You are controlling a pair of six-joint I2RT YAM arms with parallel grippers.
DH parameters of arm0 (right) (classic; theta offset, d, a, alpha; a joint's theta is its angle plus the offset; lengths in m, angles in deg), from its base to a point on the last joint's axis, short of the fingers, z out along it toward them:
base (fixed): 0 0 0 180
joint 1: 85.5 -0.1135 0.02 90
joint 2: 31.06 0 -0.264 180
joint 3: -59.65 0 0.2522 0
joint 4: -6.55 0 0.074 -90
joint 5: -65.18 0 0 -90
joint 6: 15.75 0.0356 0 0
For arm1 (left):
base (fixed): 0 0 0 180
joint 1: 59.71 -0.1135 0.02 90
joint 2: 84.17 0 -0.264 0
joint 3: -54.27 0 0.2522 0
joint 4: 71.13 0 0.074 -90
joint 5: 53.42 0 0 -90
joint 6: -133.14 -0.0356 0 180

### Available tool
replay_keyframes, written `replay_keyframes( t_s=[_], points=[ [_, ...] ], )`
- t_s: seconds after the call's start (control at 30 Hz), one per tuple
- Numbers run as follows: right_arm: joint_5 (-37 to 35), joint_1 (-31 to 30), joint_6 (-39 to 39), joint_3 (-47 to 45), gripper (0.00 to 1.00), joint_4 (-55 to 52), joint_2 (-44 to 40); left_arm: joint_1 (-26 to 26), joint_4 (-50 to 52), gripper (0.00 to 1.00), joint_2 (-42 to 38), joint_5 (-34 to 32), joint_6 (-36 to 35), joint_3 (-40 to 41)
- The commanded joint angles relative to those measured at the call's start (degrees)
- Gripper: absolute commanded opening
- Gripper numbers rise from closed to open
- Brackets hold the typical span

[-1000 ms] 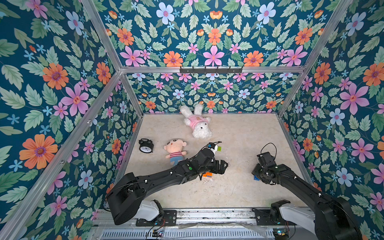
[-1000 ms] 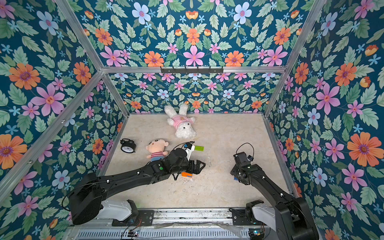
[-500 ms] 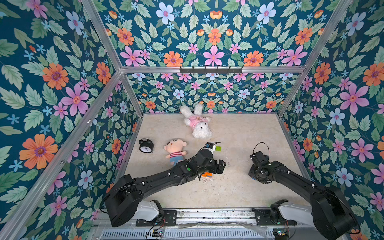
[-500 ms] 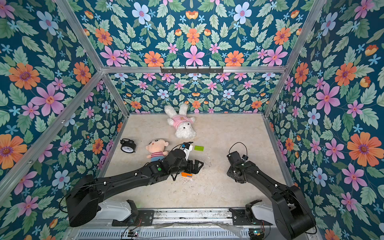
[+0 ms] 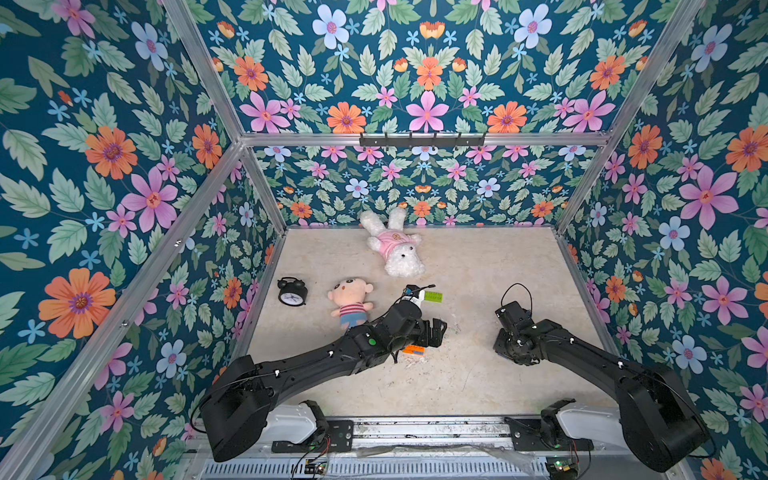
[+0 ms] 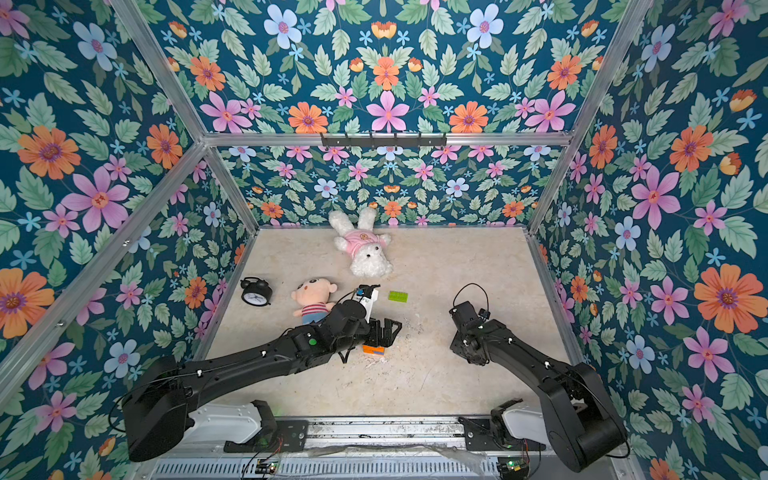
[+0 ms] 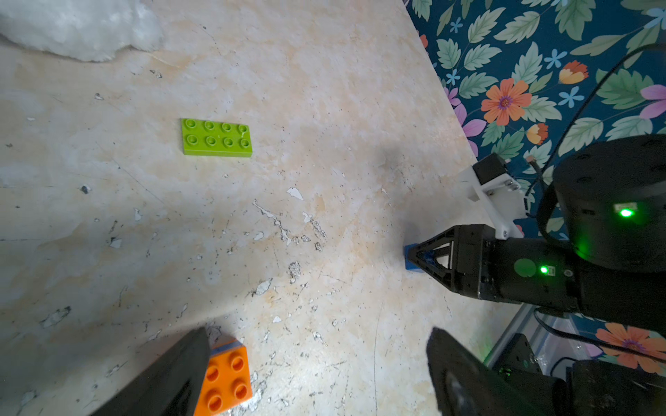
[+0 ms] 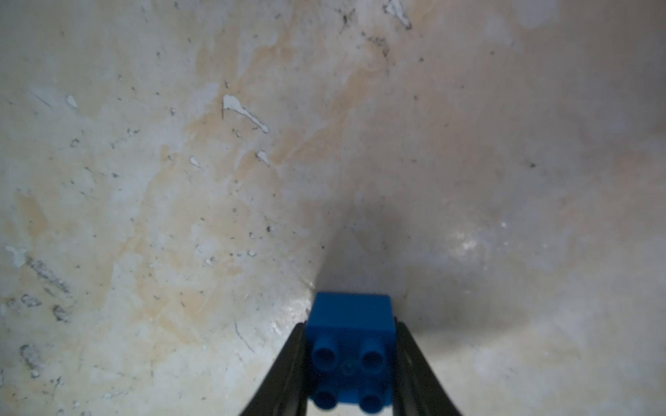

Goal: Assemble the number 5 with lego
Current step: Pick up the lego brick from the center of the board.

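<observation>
The right jaws are shut on a blue brick, with one black finger pressed on each side of it and its four bumps showing. The brick is down low at the bench, and I cannot tell if it is lifted off

The left jaws are open wide. An orange brick sits in the gap between them, right next to one finger, with a bit of blue showing at its edge. I cannot tell if that finger touches it. The other finger is well apart from it

A green brick lies flat with its bumps up, out in front of the left jaws and well apart from them. The right jaws with their blue brick are off to one side of the left jaws, also well apart

A white bunny lies farther out than the green brick. A doll and a black clock lie off to the left of the left jaws, beside the left arm
</observation>
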Motion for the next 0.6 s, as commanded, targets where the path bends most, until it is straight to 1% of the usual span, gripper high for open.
replay_keyframes(
  t_s=[0.0, 0.2, 0.4, 0.53, 0.57],
  points=[
    [0.02, -1.05, -0.75, 0.90, 0.33, -0.02, 0.99, 0.00, 0.74, 0.99, -0.67, -2.24, 0.80, 0.24],
    [1.03, -4.32, -1.77, 2.96, 0.33, 0.94, 4.54, -0.08, 1.63, 0.99, -2.72, -5.34, 2.03, 1.63],
    [2.82, -10.13, -3.93, 7.42, 0.34, 0.87, 11.01, -0.08, 1.73, 0.99, -6.12, -8.98, 3.99, 4.22],
    [0.24, -10.97, -3.34, 10.51, 0.45, -1.38, 14.29, -0.26, 2.55, 0.99, -7.96, -10.66, 4.59, 5.20],
    [-0.18, -11.05, -3.22, 10.98, 0.45, -1.68, 14.48, -0.34, 2.67, 0.99, -8.35, -10.79, 4.66, 5.43]
  ],
)
